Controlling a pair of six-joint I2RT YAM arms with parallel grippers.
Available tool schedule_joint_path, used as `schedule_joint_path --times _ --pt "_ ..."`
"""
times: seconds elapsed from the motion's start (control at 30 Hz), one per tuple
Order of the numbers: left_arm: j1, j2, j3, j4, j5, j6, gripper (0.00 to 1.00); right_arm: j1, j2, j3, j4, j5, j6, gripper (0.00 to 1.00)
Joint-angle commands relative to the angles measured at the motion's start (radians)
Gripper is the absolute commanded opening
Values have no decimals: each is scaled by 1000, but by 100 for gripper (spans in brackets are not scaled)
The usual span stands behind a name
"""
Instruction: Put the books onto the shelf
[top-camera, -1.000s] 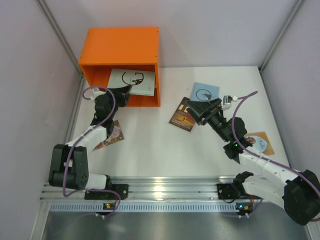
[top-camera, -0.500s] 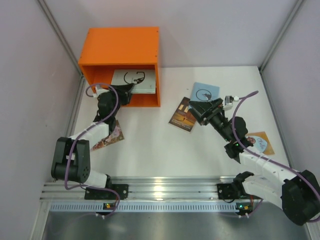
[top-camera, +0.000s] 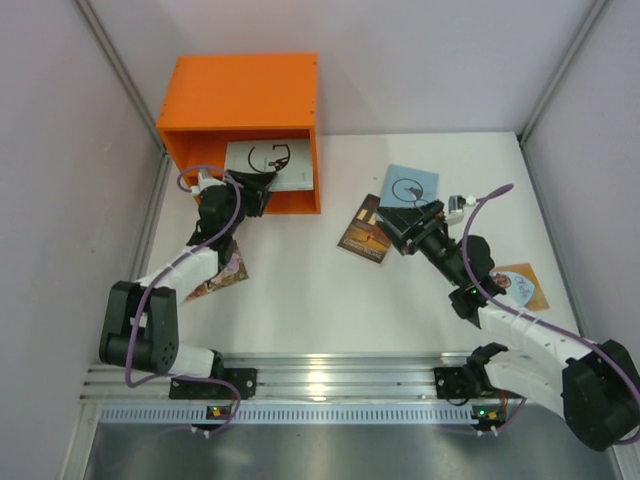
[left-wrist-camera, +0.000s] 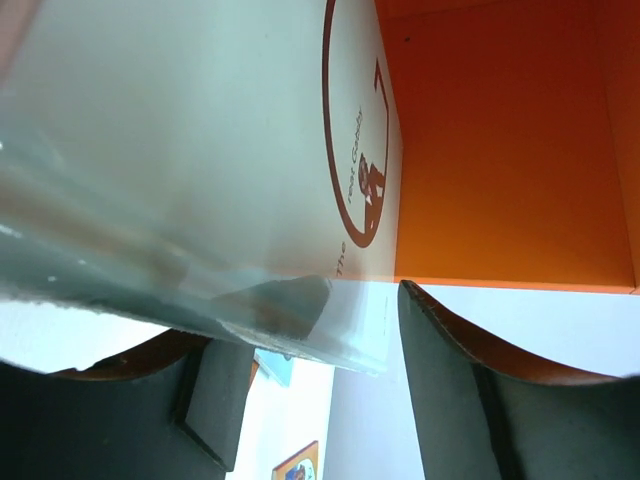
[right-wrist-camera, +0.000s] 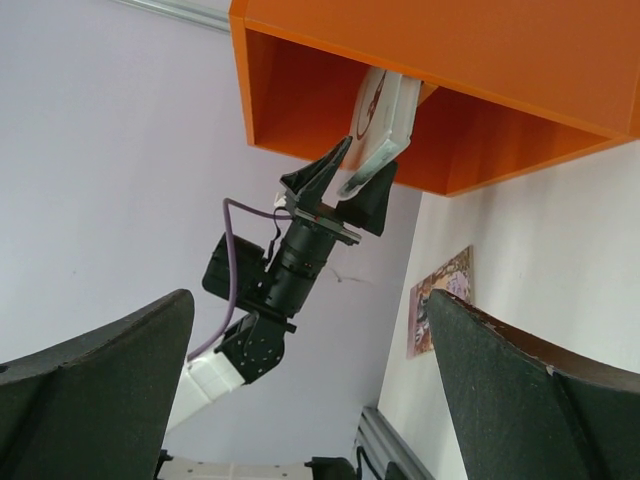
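Note:
The orange shelf (top-camera: 240, 95) stands at the back left. A pale book with a black ring logo (top-camera: 270, 160) lies in its opening, its near edge sticking out. My left gripper (top-camera: 252, 192) is at that edge, open: in the left wrist view the book (left-wrist-camera: 200, 150) rests on one pad (left-wrist-camera: 215, 400) and the other pad stands clear. My right gripper (top-camera: 397, 222) hovers wide open over the dark brown book (top-camera: 358, 235). Flat on the table lie a second pale blue book (top-camera: 412, 185), a pinkish book (top-camera: 225, 272) and an orange book (top-camera: 520, 285).
Pale walls close in the table on the left, back and right. A metal rail (top-camera: 320, 380) with both arm bases runs along the near edge. The right wrist view looks across at the shelf (right-wrist-camera: 480, 60), the left gripper (right-wrist-camera: 340, 190) and the pinkish book (right-wrist-camera: 440, 300).
The left gripper's jaws have spread apart off the pale book, which now lies straighter and deeper in the shelf. The right gripper has shifted only slightly.

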Motion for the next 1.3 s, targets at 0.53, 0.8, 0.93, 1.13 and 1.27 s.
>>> schedule_joint_path --times 0.53,0.8,0.93,1.13,1.27 --pt "-13 -31 58 -24 15 27 25 -17 -77 23 -65 31 -78 100" --pt "-18 35 100 15 21 -15 1 -16 -57 32 -66 33 -95 100" --pt "-30 58 92 31 3 -84 0 -16 -44 32 -56 31 -95 100" --pt "-41 136 112 119 18 -190 0 -16 -42 46 -65 28 -109 100" --pt "-50 146 146 88 12 -191 4 -17 -42 49 -73 30 -114 100"
